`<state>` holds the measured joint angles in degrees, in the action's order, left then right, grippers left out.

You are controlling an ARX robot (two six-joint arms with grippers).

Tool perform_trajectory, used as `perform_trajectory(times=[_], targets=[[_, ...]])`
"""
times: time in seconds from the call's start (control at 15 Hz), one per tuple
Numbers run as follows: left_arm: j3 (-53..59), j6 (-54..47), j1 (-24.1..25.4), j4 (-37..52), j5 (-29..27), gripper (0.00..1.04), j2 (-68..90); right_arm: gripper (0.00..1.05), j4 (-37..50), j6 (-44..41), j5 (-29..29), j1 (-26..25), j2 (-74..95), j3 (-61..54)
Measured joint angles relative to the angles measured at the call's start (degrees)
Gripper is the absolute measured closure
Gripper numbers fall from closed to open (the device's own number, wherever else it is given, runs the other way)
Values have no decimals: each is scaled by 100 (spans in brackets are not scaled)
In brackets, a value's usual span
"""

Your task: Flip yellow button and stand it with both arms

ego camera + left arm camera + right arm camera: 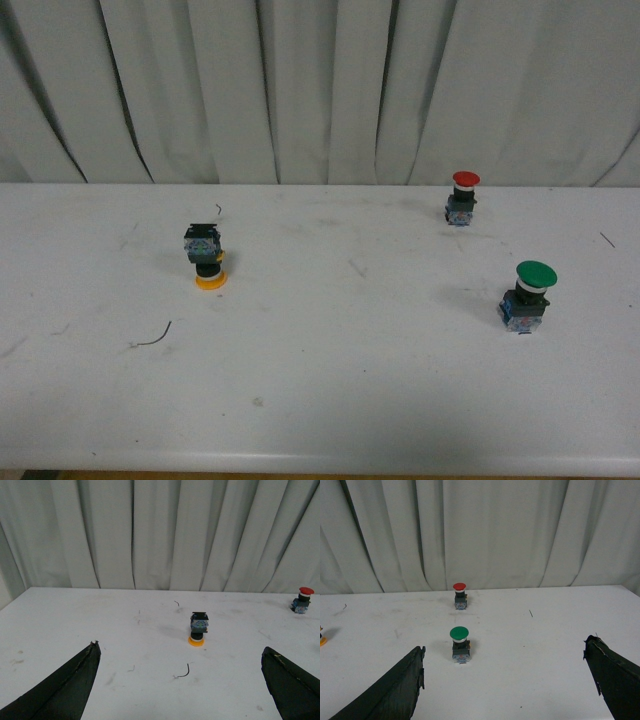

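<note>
yellow button (pixel 208 259) rests cap-down on the desk (pixel 330 390), contact block uppermost, at about 10 o'clock from desk centre in the front view. red button (pixel 463 196) at 1 o'clock and green button (pixel 528 296) at 3 o'clock, both upright. left fingers (pixel 65 690) and right fingers (pixel 395 690) spread wide, grasping nothing.

Left wrist cam: we're seeing the small yellow-capped push-button (pixel 198 629) upside down, cap flat on the white table (pixel 75 620), blue-black block on top. Our black two-finger left gripper (pixel 181 649) is spread wide, well short of it. A red-capped button (pixel 303 600) stands upright near the pale pleated curtain (pixel 160 530).
</note>
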<state>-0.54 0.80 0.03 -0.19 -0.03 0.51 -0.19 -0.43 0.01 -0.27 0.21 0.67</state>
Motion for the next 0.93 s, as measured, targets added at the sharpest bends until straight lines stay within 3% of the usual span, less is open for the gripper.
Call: perform_trajectory(times=[0.33, 0.4, 0.53, 0.66, 0.93], targets=[[-13, 44, -26, -101, -74, 7, 17, 6, 0, 0, 2, 0, 0, 0], [-315, 455, -409, -857, -940, 7, 426, 6, -2, -2, 7, 0, 0, 0], [-693, 1224, -780, -981, -1790, 7, 815, 6, -2, 0, 0, -2, 0, 0], [-955, 1296, -1290, -63, -1908, 7, 1510, 6, 7, 0, 0, 0, 0, 0], [-1683, 1117, -1073, 2052, -1115, 7, 4251, 6, 2, 0, 0, 0, 0, 0]])
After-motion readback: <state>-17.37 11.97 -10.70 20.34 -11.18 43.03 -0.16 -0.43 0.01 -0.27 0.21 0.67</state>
